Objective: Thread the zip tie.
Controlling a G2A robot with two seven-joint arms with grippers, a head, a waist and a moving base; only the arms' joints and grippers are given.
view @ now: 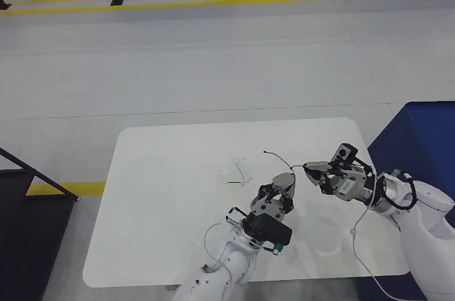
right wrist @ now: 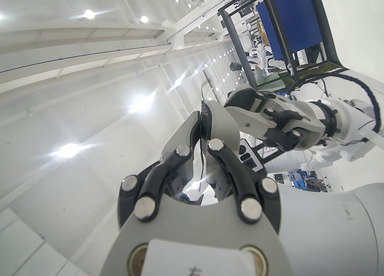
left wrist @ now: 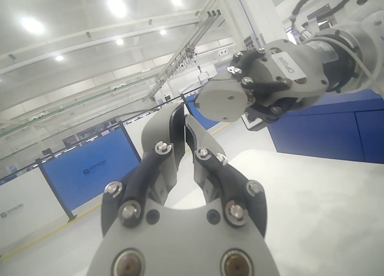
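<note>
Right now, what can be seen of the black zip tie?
The thin black plastic zip tie is a slim, flexible strip held in the air above the white table. The right claw is shut on one end. The rest arcs away from that claw and ends in a small curled tip. The left claw sits close beside the strip; whether it touches cannot be told.
</note>
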